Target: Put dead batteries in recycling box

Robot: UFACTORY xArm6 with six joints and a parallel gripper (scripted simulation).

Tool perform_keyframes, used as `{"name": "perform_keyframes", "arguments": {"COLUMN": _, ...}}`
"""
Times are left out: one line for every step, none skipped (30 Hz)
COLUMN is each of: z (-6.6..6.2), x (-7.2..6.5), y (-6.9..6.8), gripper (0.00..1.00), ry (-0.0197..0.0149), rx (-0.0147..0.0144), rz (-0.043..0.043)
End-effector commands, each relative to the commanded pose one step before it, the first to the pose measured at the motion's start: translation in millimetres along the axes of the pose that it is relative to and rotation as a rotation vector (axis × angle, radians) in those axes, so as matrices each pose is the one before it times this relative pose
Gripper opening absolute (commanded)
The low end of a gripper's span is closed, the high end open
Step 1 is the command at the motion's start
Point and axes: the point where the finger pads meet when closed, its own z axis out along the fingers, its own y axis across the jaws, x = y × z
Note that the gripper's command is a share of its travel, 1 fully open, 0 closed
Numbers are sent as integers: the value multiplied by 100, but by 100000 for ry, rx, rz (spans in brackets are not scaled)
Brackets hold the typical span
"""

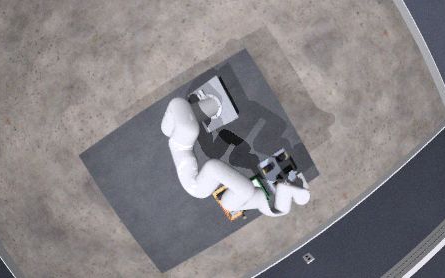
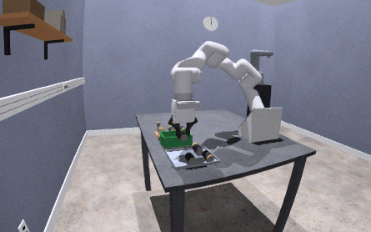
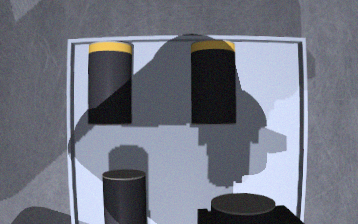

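I've got the pincer (image 1: 287,181) (image 2: 183,135) (image 3: 243,215) clamped on 1 battery (image 2: 183,137) (image 3: 243,204), above the tray (image 1: 270,161) (image 2: 175,160) (image 3: 304,125). Its long axis looks roughly level, flat end towards 12 o'clock in my wrist view. From overhead, the green box (image 1: 257,184) (image 2: 175,142) sits near 8 o'clock of the pincer; I'd judge that bearing steers any carry.
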Motion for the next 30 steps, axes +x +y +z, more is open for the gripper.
{"name": "perform_keyframes", "arguments": {"z": -5076, "x": -72, "y": 214, "gripper": 28, "ry": 222, "rx": -759, "rz": 328}}
{"name": "perform_keyframes", "arguments": {"z": -60, "x": 0, "y": 0, "gripper": 28, "ry": 0, "rx": 0, "rz": 0}}
{"name": "perform_keyframes", "arguments": {"z": 0, "x": 0, "y": 0, "gripper": 28, "ry": 0, "rx": 0, "rz": 0}}
{"name": "perform_keyframes", "arguments": {"z": 0, "x": 0, "y": 0, "gripper": 28, "ry": 0, "rx": 0, "rz": 0}}
{"name": "perform_keyframes", "arguments": {"z": 0, "x": 0, "y": 0, "gripper": 28, "ry": 0, "rx": 0, "rz": -1}}
{"name": "perform_keyframes", "arguments": {"z": 0, "x": 0, "y": 0, "gripper": 28, "ry": 0, "rx": 0, "rz": -8}}
{"name": "perform_keyframes", "arguments": {"z": 0, "x": 0, "y": 0, "gripper": 28, "ry": 0, "rx": 0, "rz": 0}}
{"name": "perform_keyframes", "arguments": {"z": 0, "x": 0, "y": 0, "gripper": 28, "ry": 0, "rx": 0, "rz": 0}}
{"name": "perform_keyframes", "arguments": {"z": 0, "x": 0, "y": 0, "gripper": 28, "ry": 0, "rx": 0, "rz": -21}}
{"name": "perform_keyframes", "arguments": {"z": 0, "x": 0, "y": 0, "gripper": 28, "ry": 0, "rx": 0, "rz": -41}}
{"name": "perform_keyframes", "arguments": {"z": 0, "x": 0, "y": 0, "gripper": 28, "ry": 0, "rx": 0, "rz": -67}}
{"name": "perform_keyframes", "arguments": {"z": 0, "x": 0, "y": 0, "gripper": 28, "ry": 0, "rx": 0, "rz": -98}}
{"name": "perform_keyframes", "arguments": {"z": 0, "x": 0, "y": 0, "gripper": 28, "ry": 0, "rx": 0, "rz": -135}}
{"name": "perform_keyframes", "arguments": {"z": 0, "x": 0, "y": 0, "gripper": 28, "ry": 0, "rx": 0, "rz": -177}}
{"name": "perform_keyframes", "arguments": {"z": 0, "x": 0, "y": 0, "gripper": 28, "ry": 0, "rx": 0, "rz": -224}}
{"name": "perform_keyframes", "arguments": {"z": 0, "x": 0, "y": 0, "gripper": 28, "ry": 0, "rx": 0, "rz": -275}}
{"name": "perform_keyframes", "arguments": {"z": 0, "x": 0, "y": 0, "gripper": 28, "ry": 0, "rx": 0, "rz": -331}}
{"name": "perform_keyframes", "arguments": {"z": 0, "x": 0, "y": 0, "gripper": 28, "ry": 0, "rx": 0, "rz": -391}}
{"name": "perform_keyframes", "arguments": {"z": 0, "x": 0, "y": 0, "gripper": 28, "ry": 0, "rx": 0, "rz": -454}}
{"name": "perform_keyframes", "arguments": {"z": 0, "x": 0, "y": 0, "gripper": 28, "ry": 0, "rx": 0, "rz": -521}}
{"name": "perform_keyframes", "arguments": {"z": 0, "x": 0, "y": 0, "gripper": 28, "ry": 0, "rx": 0, "rz": -592}}
{"name": "perform_keyframes", "arguments": {"z": 0, "x": 0, "y": 0, "gripper": 28, "ry": 0, "rx": 0, "rz": -666}}
{"name": "perform_keyframes", "arguments": {"z": 0, "x": 0, "y": 0, "gripper": 28, "ry": 0, "rx": 0, "rz": -742}}
{"name": "perform_keyframes", "arguments": {"z": 0, "x": 0, "y": 0, "gripper": 28, "ry": 0, "rx": 0, "rz": 0}}
{"name": "perform_keyframes", "arguments": {"z": 0, "x": 0, "y": 0, "gripper": 28, "ry": 0, "rx": 0, "rz": 0}}
{"name": "perform_keyframes", "arguments": {"z": 0, "x": 0, "y": 0, "gripper": 28, "ry": 0, "rx": 0, "rz": -821}}
{"name": "perform_keyframes", "arguments": {"z": 0, "x": 0, "y": 0, "gripper": 28, "ry": 0, "rx": 0, "rz": -903}}
{"name": "perform_keyframes", "arguments": {"z": 0, "x": 0, "y": 0, "gripper": 28, "ry": 0, "rx": 0, "rz": -986}}
{"name": "perform_keyframes", "arguments": {"z": 0, "x": 0, "y": 0, "gripper": 28, "ry": 0, "rx": 0, "rz": -1072}}
{"name": "perform_keyframes", "arguments": {"z": 0, "x": 0, "y": 0, "gripper": 28, "ry": 0, "rx": 0, "rz": -1159}}
